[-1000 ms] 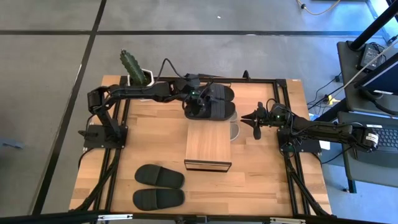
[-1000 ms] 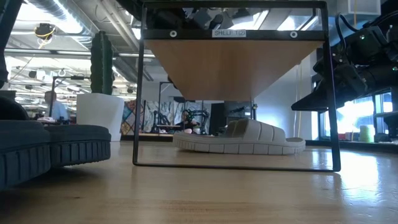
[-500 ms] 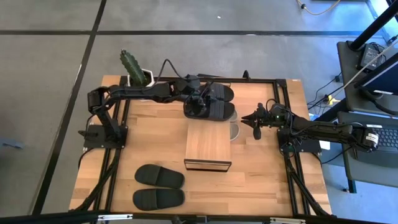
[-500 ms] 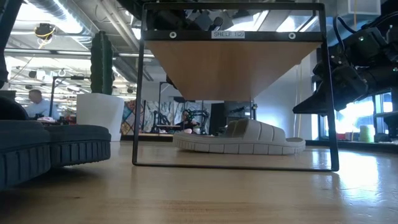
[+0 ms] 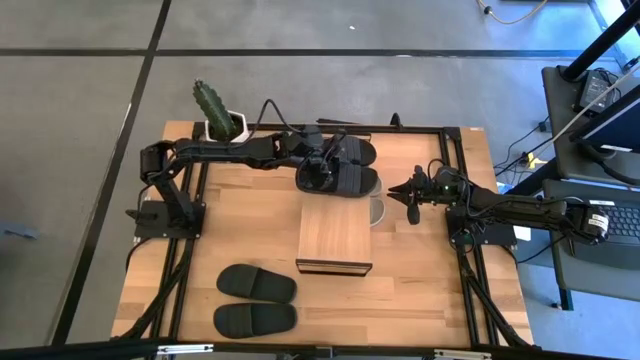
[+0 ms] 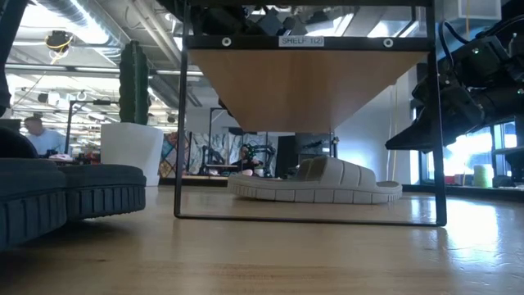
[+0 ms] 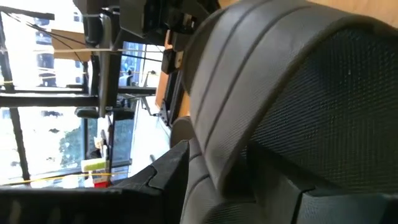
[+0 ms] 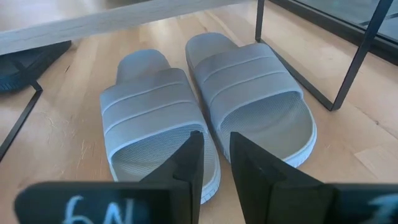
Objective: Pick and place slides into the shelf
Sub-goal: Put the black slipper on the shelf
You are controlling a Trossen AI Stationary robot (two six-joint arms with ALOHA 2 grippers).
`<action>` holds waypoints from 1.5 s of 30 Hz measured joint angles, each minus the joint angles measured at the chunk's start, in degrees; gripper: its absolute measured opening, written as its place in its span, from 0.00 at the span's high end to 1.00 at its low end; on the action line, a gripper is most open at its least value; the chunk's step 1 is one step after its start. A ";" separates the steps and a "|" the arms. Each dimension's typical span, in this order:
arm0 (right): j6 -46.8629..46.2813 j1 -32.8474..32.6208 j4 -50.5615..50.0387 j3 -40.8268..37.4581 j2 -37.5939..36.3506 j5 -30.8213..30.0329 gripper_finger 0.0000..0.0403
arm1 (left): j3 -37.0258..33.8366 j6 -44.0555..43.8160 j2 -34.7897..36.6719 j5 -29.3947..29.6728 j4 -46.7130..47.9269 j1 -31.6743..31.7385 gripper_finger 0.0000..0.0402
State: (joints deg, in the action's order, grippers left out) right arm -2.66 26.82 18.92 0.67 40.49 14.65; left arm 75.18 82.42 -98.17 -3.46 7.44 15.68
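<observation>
The left gripper [image 5: 322,170] sits over the black pair [image 5: 343,166] on top of the shelf, at its far end; its wrist view is filled with a black strap [image 7: 292,93] at very close range, which suggests it is reaching for one of these slides, but whether the fingers are spread or pinched on the strap cannot be told. The right gripper [image 5: 411,196] waits just right of the shelf with its fingers [image 8: 252,171] nearly together and nothing between them, aimed at the two beige slides [image 8: 205,106] that lie side by side under the plank, probably already placed. Another black pair [image 5: 256,300] rests near the front left, well apart from the shelf, likely awaiting its turn. From above, the plank hides the beige pair except for a sliver at its right side; the low view shows only one of them [image 6: 315,182]. A potted cactus [image 5: 212,105] stands at the far left corner.
</observation>
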 joint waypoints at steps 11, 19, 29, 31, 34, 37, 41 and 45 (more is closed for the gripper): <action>0.05 -0.01 -0.02 0.00 0.00 0.00 0.80 | -0.02 -3.88 2.27 -0.83 4.71 -0.02 0.62; -0.07 0.01 0.00 0.00 -0.02 -0.02 0.80 | 0.00 -5.07 3.04 -2.05 7.80 -0.50 0.62; -0.04 0.01 0.02 0.00 -0.02 0.00 0.80 | 0.00 -5.73 3.21 -0.60 7.99 -0.52 0.62; -0.02 0.00 0.02 0.00 -0.02 -0.02 0.80 | 0.00 -5.81 3.53 -0.39 8.17 -0.52 0.62; 0.00 -0.01 0.02 0.00 -0.02 -0.02 0.80 | -0.02 -5.89 4.08 -0.11 9.04 -0.50 0.62; -0.01 0.00 0.02 0.00 -0.02 -0.02 0.80 | 0.04 -6.40 4.63 -0.13 9.01 -0.67 0.62; -0.02 0.01 0.02 0.00 -0.02 -0.02 0.80 | 0.02 -7.36 5.68 -0.11 11.11 -0.90 0.62; -0.10 -0.01 -0.03 0.00 -0.02 0.00 0.80 | 0.11 -9.24 6.70 1.83 14.57 -1.27 0.62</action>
State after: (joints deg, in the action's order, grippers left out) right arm -2.75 26.81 18.89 0.67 40.47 14.66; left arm 75.29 73.18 -91.48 -1.63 22.01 14.41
